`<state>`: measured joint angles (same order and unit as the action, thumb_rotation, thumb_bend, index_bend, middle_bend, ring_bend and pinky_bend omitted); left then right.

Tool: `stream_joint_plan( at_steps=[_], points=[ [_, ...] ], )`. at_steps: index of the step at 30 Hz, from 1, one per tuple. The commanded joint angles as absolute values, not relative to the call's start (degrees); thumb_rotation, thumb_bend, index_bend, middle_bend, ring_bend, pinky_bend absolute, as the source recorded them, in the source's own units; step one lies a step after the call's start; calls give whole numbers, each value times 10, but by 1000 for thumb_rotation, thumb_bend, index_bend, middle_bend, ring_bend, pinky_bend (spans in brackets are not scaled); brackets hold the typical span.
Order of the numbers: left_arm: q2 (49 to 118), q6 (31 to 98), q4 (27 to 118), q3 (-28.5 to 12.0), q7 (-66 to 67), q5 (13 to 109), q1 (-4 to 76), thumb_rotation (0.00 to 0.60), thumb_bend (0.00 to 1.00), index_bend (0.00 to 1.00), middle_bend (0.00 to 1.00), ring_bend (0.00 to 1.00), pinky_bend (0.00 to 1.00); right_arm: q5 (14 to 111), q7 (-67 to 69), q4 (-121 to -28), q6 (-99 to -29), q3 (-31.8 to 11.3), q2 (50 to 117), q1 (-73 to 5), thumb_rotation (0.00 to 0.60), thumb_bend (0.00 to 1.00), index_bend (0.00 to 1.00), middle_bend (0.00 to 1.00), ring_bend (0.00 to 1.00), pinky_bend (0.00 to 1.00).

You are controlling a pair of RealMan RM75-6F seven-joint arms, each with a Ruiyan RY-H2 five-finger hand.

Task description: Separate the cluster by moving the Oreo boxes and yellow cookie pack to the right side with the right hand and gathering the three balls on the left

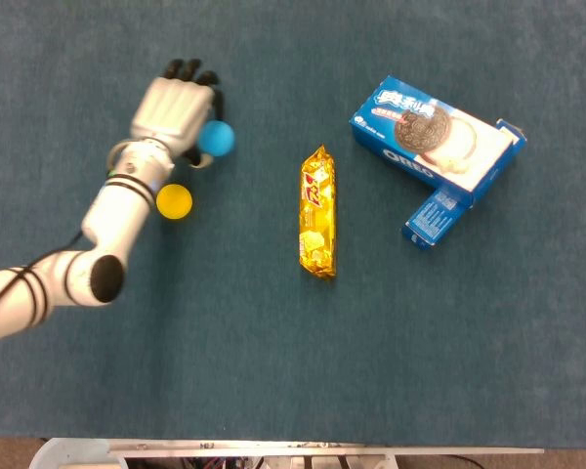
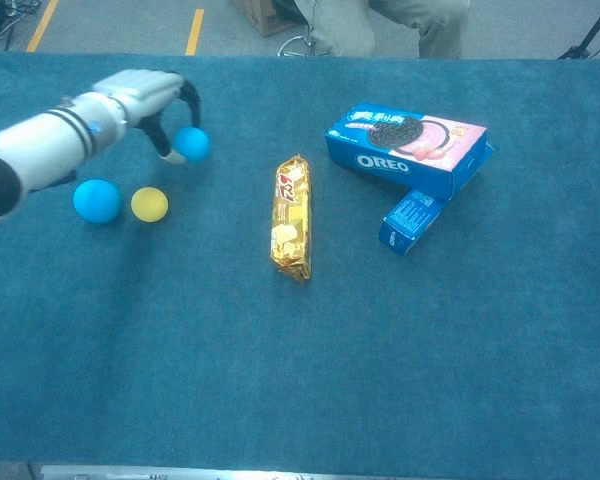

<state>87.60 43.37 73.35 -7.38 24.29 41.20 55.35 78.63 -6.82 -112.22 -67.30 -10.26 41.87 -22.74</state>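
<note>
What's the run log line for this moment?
left hand: on blue ball | right hand: unseen | yellow ball: left | boxes, pack: apart

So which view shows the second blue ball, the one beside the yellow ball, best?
The chest view: the blue ball lies in full sight left of the yellow ball. In the head view the left arm hides it.

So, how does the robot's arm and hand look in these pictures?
Only the left arm shows. It is white and tubular, with black bands near the wrist, a round black cap at a joint and a thin dark cable along it. The left hand has a pale grey back and black fingertips.
</note>
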Motion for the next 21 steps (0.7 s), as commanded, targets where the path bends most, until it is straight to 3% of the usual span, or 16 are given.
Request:
stream_joint_plan(
  at_steps=[1,10,21],
  points=[
    [838,432,759,-51,249,420,536,600,190,490,171,0,50,787,-71,-1124,-672,-103,421,-230,600,139,239,455,420,476],
    [793,416,790,-14,256,430,517,600,192,474,163,0,50,787,-82,-1133,-669,-104,425,-234,600,139,239,455,420,476],
    [796,413,802,-19,252,430,524,600,189,358,147,0,50,785,-83,-1136,-672,-103,423,-232,600,139,239,455,420,476]
  ],
)
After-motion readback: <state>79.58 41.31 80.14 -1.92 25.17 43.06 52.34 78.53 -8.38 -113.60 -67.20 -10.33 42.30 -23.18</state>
